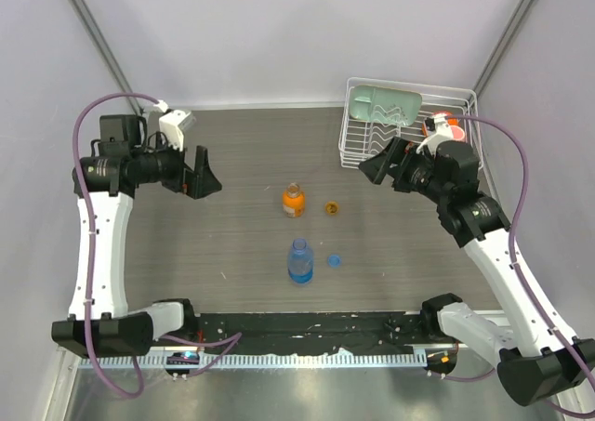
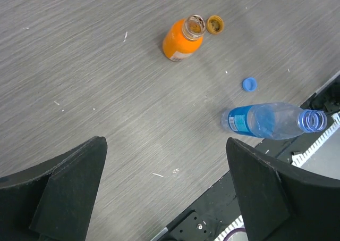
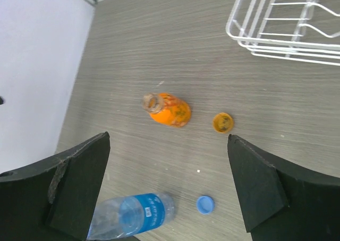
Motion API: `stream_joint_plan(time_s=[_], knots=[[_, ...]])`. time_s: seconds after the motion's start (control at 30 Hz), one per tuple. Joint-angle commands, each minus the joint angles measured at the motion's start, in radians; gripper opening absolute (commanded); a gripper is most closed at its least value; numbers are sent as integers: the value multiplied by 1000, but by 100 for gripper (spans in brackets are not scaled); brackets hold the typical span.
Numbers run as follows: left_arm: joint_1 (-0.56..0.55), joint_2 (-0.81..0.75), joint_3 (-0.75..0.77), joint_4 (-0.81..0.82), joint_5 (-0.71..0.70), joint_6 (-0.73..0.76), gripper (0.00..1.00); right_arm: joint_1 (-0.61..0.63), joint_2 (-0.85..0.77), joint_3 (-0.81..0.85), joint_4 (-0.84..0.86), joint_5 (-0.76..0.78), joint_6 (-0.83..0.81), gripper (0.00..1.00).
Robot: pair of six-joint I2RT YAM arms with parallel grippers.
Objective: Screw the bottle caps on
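**Item 1: bottles.** The orange bottle (image 1: 294, 201) and the clear bottle (image 1: 299, 261) stand mid-table. Both are upright with long axis vertical and necks bare, and the clear one is nearer you.

**Item 2: caps.** The orange cap (image 1: 331, 207) lies hollow side up, near its bottle on the right. The blue cap (image 1: 334, 260) lies likewise right of the clear bottle. Neither cap touches its bottle.

**Item 3: left gripper (image 1: 206, 172).** Jaws are spread wide and hold nothing. It is raised and angled inward and down, well apart from the bottles, which lie to its right.

**Item 4: right gripper (image 1: 376, 163).** Jaws are spread wide and empty. It hangs raised just beside the wire rack (image 1: 409, 142).

**Note:** Both caps sit on the right arm's side.
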Motion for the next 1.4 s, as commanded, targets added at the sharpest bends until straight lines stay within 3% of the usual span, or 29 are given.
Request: stream_joint_plan(time_s=[0.0,0.07,0.1,0.17,0.23,0.43,0.57,0.73,0.97,1.2,1.37], knots=[[-32,47,71,-2,92,23,100,2,-1,-7,-48,148,-46,98],[-92,73,127,0,109,25,100,0,-11,-21,-49,286,-42,100],[-197,107,148,10,74,17,100,0,-14,-26,-52,327,-28,100],[-317,145,200,38,-91,5,100,-1,-18,-24,-66,433,-23,100],[-444,222,257,67,-170,11,100,-15,-26,-17,-86,469,-23,100],[-542,536,543,12,-190,34,100,-21,-147,-61,-91,576,13,96],[-621,680,624,9,-174,39,99,-21,-239,-78,-126,647,49,83],[-730,786,595,21,-175,87,89,-23,-319,-63,-164,659,43,75],[-844,819,489,64,-180,141,62,-23,-313,-29,-195,680,12,63],[-904,833,300,138,-184,161,59,-21,-308,-58,-181,661,-2,62],[-918,866,253,184,-184,169,58,-21,-313,-84,-161,654,-16,61]])
